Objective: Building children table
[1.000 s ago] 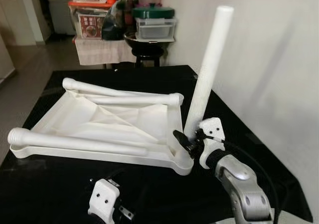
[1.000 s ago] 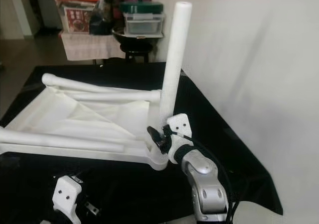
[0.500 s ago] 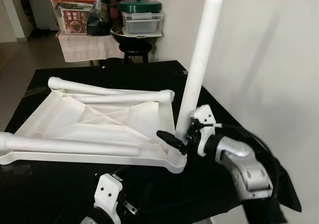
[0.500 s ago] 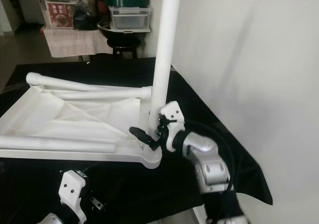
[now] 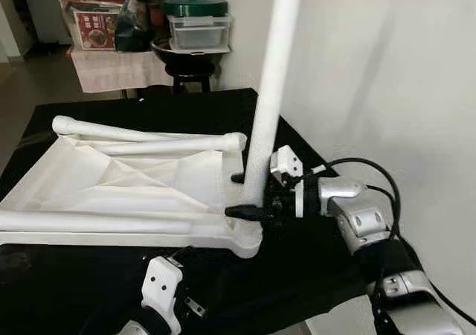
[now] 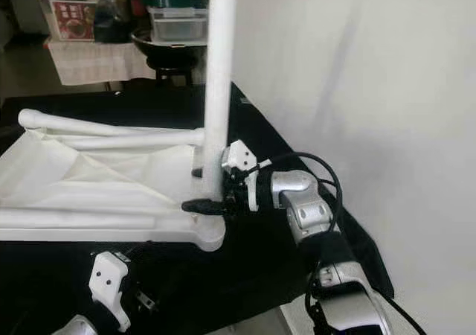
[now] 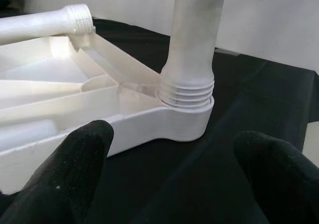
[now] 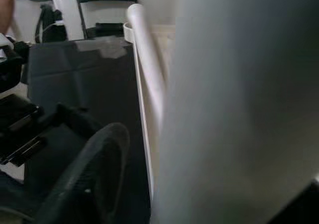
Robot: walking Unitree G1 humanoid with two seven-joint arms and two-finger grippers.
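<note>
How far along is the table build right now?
One leg stands upright in the near corner socket of the upturned tabletop, threads still showing. The right gripper's fingers straddle its lower part. Three legs still lie loose on the tabletop; the left gripper waits open nearby.

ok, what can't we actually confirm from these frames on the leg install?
- How deep the upright leg is screwed in: left wrist view shows threads still exposed above the tabletop's corner socket; the socket hides the rest.
- Right pincer closure: its fingers straddle the leg in the eye views; the right wrist view is blurred by the leg.
- Left pincer body: cut off by the bottom edge of the eye views.
- Tabletop left end: cut off by the left edge.
</note>
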